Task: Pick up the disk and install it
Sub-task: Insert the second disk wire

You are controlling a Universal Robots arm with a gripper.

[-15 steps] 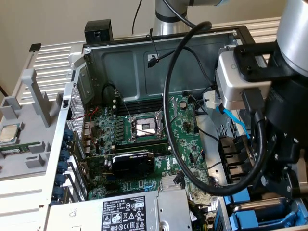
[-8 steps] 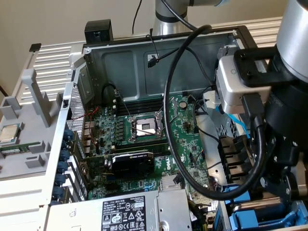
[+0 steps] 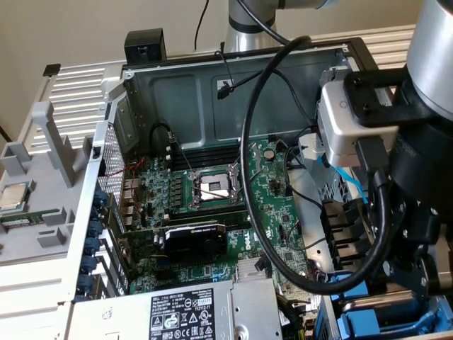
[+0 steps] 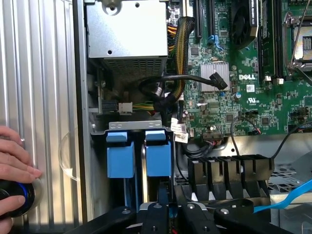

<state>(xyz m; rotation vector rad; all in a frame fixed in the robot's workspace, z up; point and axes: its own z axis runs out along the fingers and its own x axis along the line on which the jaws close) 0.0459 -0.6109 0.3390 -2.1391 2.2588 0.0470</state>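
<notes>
In the wrist view two blue carrier fronts stand side by side in the drive bay of the open computer case. The one nearer the motherboard is the disk (image 4: 158,156), seen edge-on with its silver metal body showing as a strip between the two blue fronts. The other blue carrier (image 4: 120,157) sits beside it. My gripper (image 4: 163,207) hangs right over the disk with its black fingers (image 4: 152,214) drawn close on a thin dark edge in line with that carrier. In the exterior view the gripper's body (image 3: 417,269) hangs over the blue carriers (image 3: 375,315) at the lower right.
A grey power-supply box (image 4: 126,29) stands beyond the bay, with thick black cables (image 4: 170,87) between. The green motherboard (image 3: 212,191) fills the case floor. A row of black connectors (image 4: 229,170) and a blue cable (image 4: 287,197) lie beside the bay. A person's hand (image 4: 14,156) rests on a round black device outside the case.
</notes>
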